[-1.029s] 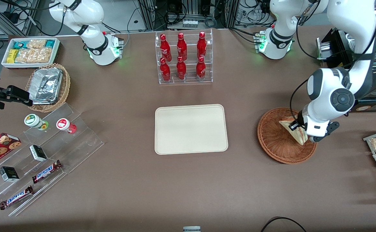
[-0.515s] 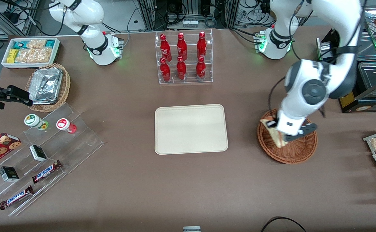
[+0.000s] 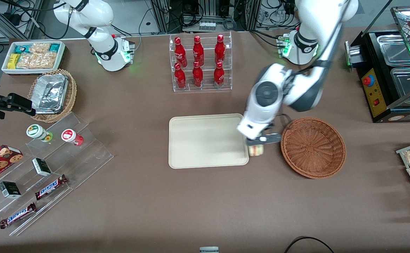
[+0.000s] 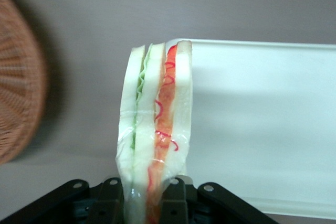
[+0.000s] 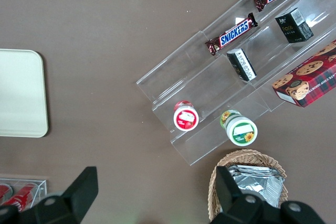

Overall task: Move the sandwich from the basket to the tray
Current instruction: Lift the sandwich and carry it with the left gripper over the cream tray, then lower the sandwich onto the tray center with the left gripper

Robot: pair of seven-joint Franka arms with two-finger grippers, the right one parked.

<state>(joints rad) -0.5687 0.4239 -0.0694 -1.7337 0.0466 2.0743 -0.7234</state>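
Brown tabletop (image 3: pixel 197 196); hand (image 3: pixel 257 142) grips sandwich (image 3: pixel 255 150) clamped between its fingers, raised between tray (image 3: pixel 205 140) and basket (image 3: pixel 313 147), just over tray's rim nearest basket. Basket holds nothing.

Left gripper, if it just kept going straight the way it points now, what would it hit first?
Probably the tray's rim nearest the basket: the gripper, shut on the sandwich, points down above that edge. Depth is unclear, so it might meet bare table beside it.
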